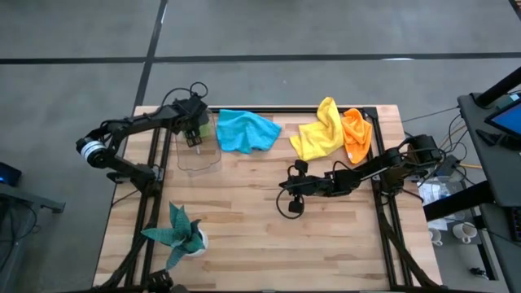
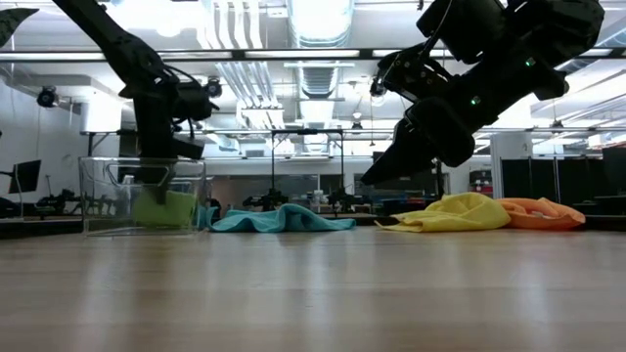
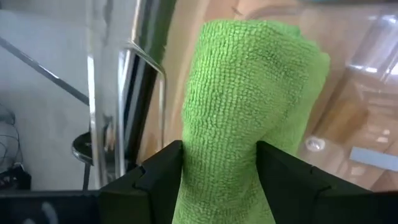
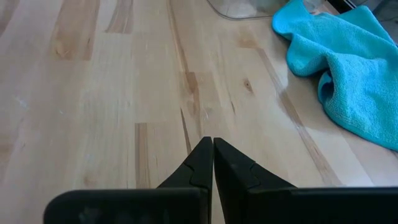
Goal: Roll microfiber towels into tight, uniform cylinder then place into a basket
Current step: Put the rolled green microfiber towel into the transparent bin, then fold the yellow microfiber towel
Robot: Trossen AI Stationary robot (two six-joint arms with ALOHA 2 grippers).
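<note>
left gripper [image 3: 219, 165] in the basket [image 2: 98, 200], fingers beside the green roll [image 3: 249, 99], grip unclear; right gripper [image 4: 212, 163] closed, empty.

On the bench [image 1: 244, 220], the basket [image 1: 198, 146] sits at the upper left of the high view with a rolled towel [image 3: 249, 106] inside it. Just right of the basket lies a loose towel [image 1: 246, 130]; farther right two more towels [image 1: 334, 130] lie touching, side by side. A potted plant [image 1: 181, 234] stands at the lower left.
</note>
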